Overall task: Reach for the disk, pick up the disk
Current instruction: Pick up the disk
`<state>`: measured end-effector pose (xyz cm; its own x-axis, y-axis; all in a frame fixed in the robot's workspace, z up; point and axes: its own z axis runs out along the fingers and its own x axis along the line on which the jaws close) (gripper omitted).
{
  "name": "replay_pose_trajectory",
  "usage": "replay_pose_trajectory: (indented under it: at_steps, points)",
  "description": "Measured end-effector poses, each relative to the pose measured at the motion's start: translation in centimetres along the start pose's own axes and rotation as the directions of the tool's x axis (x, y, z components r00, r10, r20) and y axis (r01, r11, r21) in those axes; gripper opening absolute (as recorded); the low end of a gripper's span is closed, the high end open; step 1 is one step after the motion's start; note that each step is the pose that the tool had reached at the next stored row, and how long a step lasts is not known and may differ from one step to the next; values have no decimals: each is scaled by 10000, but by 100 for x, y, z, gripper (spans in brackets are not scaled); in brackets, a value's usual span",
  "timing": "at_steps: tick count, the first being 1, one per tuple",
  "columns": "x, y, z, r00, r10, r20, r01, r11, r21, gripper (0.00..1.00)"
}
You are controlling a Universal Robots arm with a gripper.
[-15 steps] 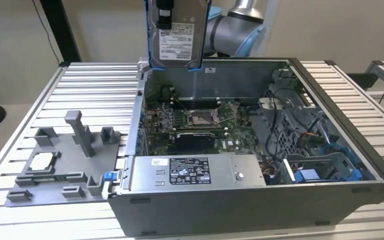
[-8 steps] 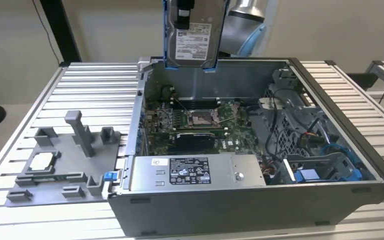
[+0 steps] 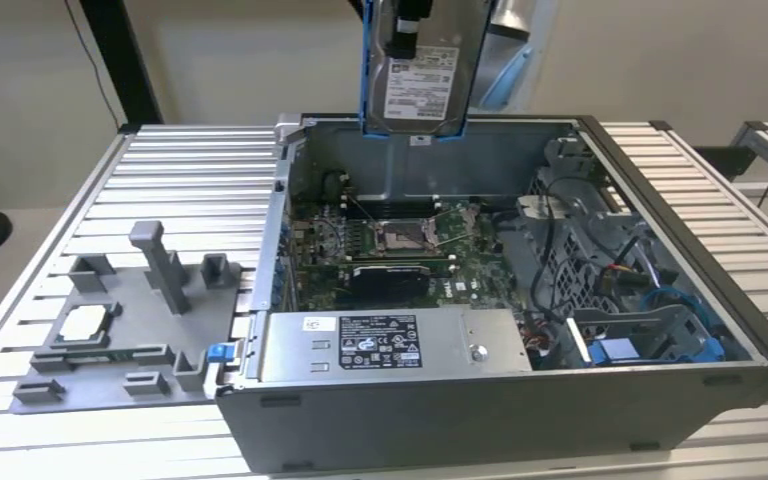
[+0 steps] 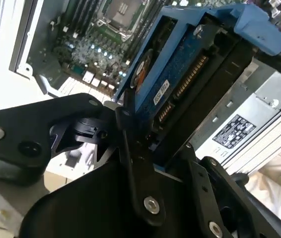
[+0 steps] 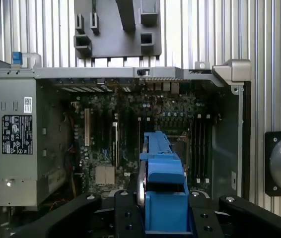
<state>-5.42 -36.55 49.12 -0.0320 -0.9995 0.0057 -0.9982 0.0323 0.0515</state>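
Hanging upright in gripper (image 5: 164,210), disk (image 3: 419,75), long axis vert.

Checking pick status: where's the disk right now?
In the exterior view the disk hangs upright above the rear of the open computer case, lifted clear of it. In both wrist views the gripper is clamped on its blue bracket.

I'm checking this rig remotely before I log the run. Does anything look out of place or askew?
Only the disk is out of its usual place: the gripper holds it on edge above the open computer case, clear of the motherboard. Nothing looks spilled or damaged.
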Motion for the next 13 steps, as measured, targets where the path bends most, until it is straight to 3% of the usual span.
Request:
replay_pose_trajectory:
  at_steps: [13]
  points:
    - [-10,-592,-30,10000,-1,-2,1,10000,-71,0]
